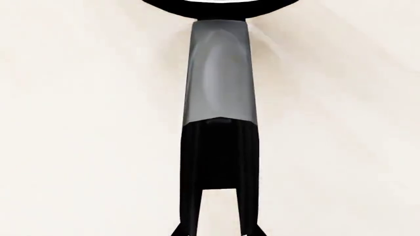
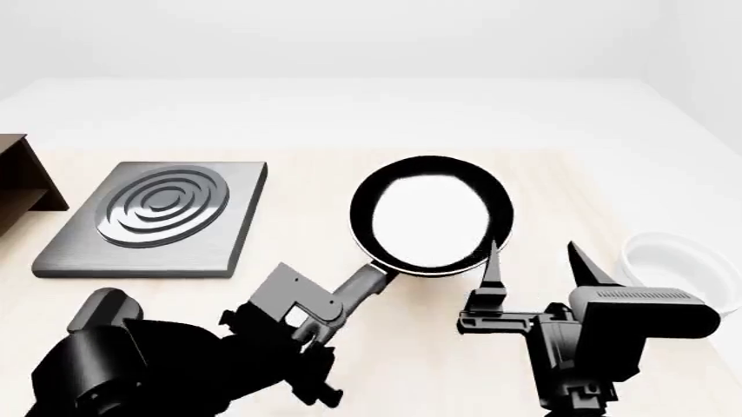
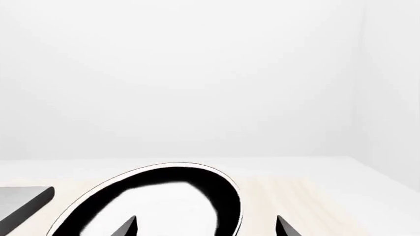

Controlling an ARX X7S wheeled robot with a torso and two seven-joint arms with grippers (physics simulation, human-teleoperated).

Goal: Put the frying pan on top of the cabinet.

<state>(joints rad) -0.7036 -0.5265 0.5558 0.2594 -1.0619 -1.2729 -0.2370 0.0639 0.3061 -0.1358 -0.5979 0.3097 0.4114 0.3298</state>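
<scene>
The frying pan [image 2: 432, 215] is round and black with a pale glossy inside, and lies mid-table. Its dark grey handle [image 2: 365, 282] points toward me. My left gripper [image 2: 336, 313] is shut on the end of the handle. In the left wrist view the black fingers [image 1: 190, 162] flank the grey handle [image 1: 220, 73], and the pan rim [image 1: 217, 7] shows just beyond. My right gripper [image 2: 536, 265] is open and empty just to the right of the pan; in its wrist view [image 3: 204, 228] the pan [image 3: 164, 206] lies ahead. The dark brown cabinet [image 2: 17, 178] is cut off at the far left edge.
A grey square burner plate [image 2: 156, 217] with rings lies between the cabinet and the pan; its corner also shows in the right wrist view [image 3: 23, 201]. A white bowl [image 2: 672, 261] sits at the right, beside my right arm. The tabletop [image 2: 290, 174] is pale wood.
</scene>
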